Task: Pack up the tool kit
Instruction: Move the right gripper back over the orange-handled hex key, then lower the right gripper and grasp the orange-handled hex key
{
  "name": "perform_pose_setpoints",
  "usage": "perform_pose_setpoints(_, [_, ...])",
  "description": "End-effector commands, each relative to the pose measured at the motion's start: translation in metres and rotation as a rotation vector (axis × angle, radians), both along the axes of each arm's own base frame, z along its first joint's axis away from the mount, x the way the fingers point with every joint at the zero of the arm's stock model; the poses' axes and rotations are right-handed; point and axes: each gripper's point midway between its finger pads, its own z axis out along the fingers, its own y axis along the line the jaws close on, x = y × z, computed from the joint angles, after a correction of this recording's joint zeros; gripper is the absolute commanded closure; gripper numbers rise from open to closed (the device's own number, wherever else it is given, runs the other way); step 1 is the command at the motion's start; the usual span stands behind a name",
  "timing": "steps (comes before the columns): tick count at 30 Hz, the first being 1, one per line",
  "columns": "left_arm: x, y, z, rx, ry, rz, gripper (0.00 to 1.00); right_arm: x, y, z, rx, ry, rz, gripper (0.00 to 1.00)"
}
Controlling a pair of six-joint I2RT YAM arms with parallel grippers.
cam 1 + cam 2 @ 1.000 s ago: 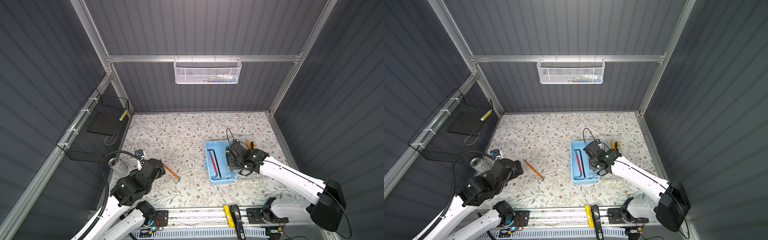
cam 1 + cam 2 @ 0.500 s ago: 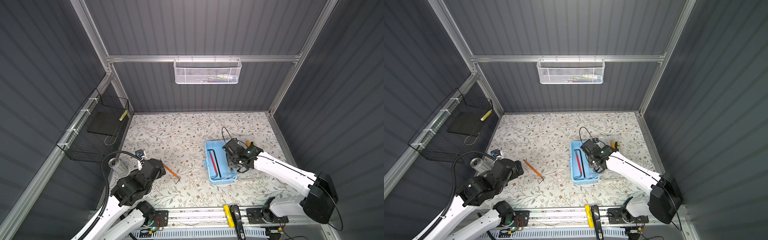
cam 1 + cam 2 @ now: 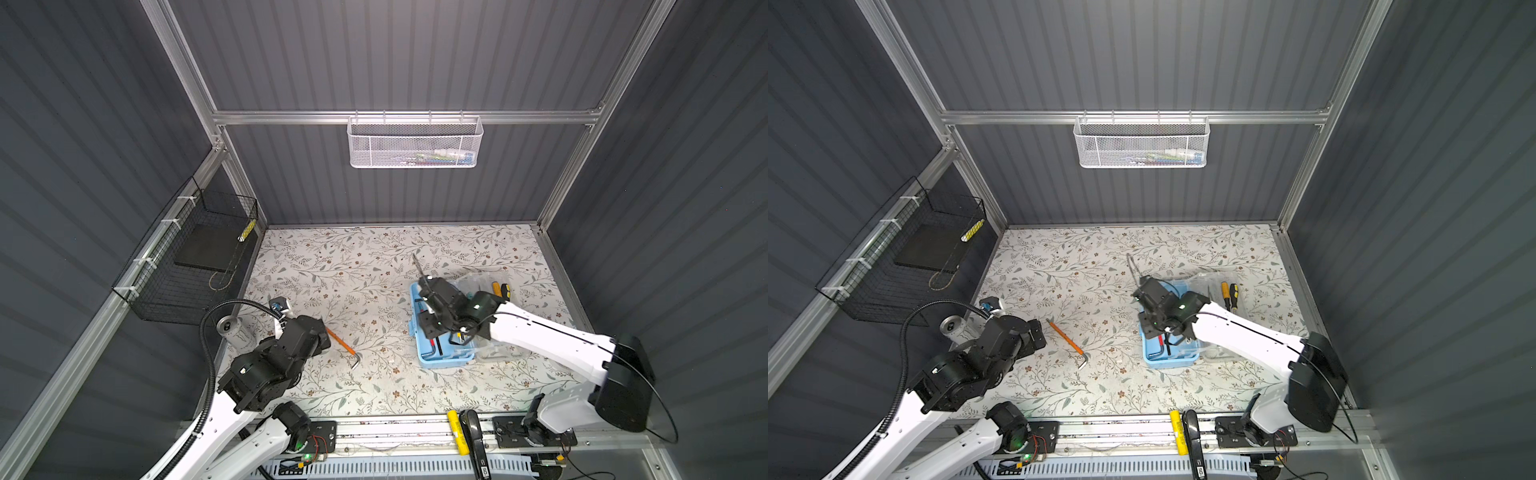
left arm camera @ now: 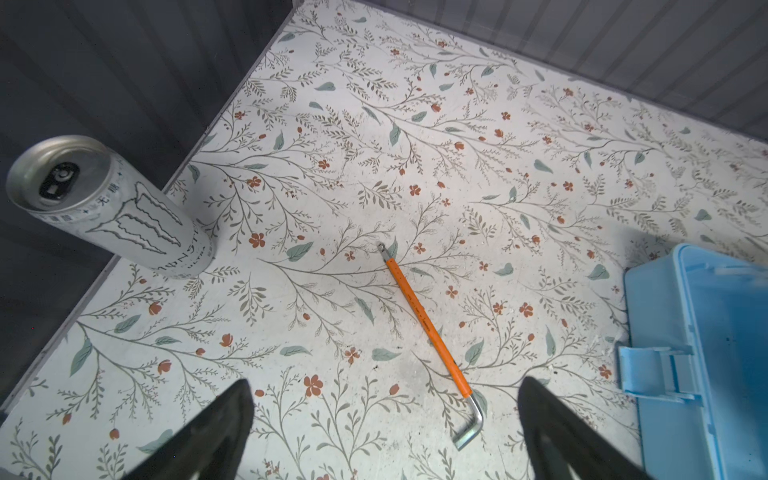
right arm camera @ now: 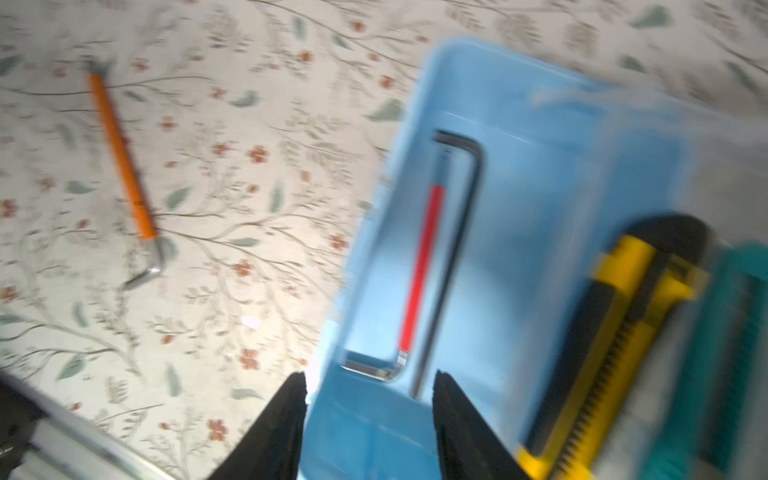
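The tool kit (image 3: 440, 365) (image 3: 1167, 363) is a light blue box standing open right of the floor's middle, with its clear lid (image 3: 484, 280) folded out to the right. The blurred right wrist view shows a red hex key (image 5: 422, 270), a black hex key (image 5: 457, 232) and a yellow-black utility knife (image 5: 615, 332) lying in the box (image 5: 519, 124). My right gripper (image 3: 430, 326) (image 3: 1152, 324) (image 5: 370, 378) hangs open over the box's near end, holding nothing. An orange hex key (image 3: 340, 347) (image 3: 1067, 340) (image 4: 428, 328) (image 5: 122, 162) lies on the floor. My left gripper (image 3: 322, 332) (image 4: 385, 386) stands wide open beside it, apart from it.
Two yellow-black screwdrivers (image 3: 498, 289) (image 3: 1229, 295) lie by the lid. A silver drink can (image 3: 228, 326) (image 4: 104, 208) stands at the left floor edge. A black wire basket (image 3: 191, 257) hangs on the left wall and a white mesh basket (image 3: 415, 143) on the back wall.
My right gripper has moved left from the lid side to above the box and its jaws have spread wider. The left arm and the orange hex key have not moved.
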Motion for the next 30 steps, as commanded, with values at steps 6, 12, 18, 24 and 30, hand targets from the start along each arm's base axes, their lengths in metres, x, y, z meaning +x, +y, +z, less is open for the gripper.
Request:
perform_pose_setpoints(6, [-0.014,0.02,0.029,0.012,-0.057,0.01,0.01,-0.031,0.135,-0.037,0.069,0.039,0.407,0.49])
perform_pose_setpoints(12, [-0.016,0.02,0.03,0.046,-0.036,-0.017,0.0,-0.031,0.172,-0.071,0.021,0.078,0.479,0.5])
perform_pose_setpoints(18, [-0.012,0.013,0.028,0.058,-0.023,-0.049,0.0,-0.028,0.183,-0.096,-0.033,0.102,0.48,0.54])
perform_pose_setpoints(24, [-0.013,0.013,0.029,0.051,-0.014,-0.043,0.01,-0.029,0.192,-0.111,-0.058,0.13,0.5,0.54])
perform_pose_setpoints(30, [-0.013,0.013,0.032,0.045,-0.028,-0.048,0.0,-0.032,0.205,-0.12,-0.059,0.136,0.516,0.56])
